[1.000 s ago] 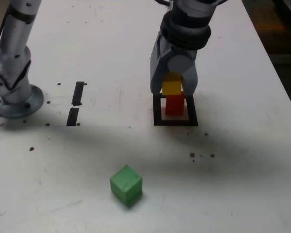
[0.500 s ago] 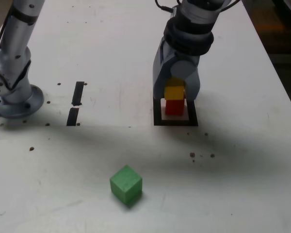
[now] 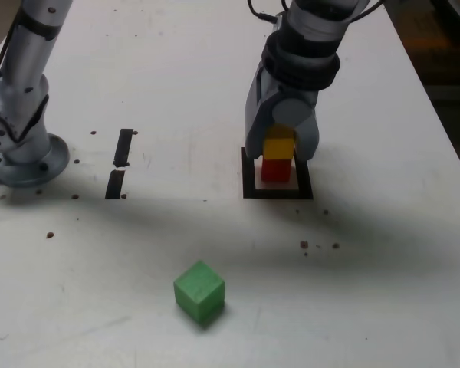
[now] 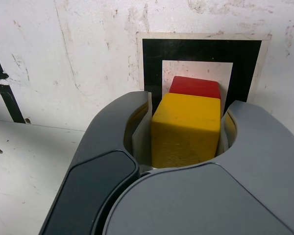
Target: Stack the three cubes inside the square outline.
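Two cubes line up: jaws clenched on the yellow cube (image 3: 277,146), directly above the red cube (image 3: 275,169) inside the square outline (image 3: 249,181); green cube (image 3: 199,290) waits at seven o'clock (well apart).

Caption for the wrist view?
Tool shut on yellow cube, above red cube in the square outline.

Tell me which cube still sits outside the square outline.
The green cube, alone on the bare table; the red cube and yellow cube are inside the outline.
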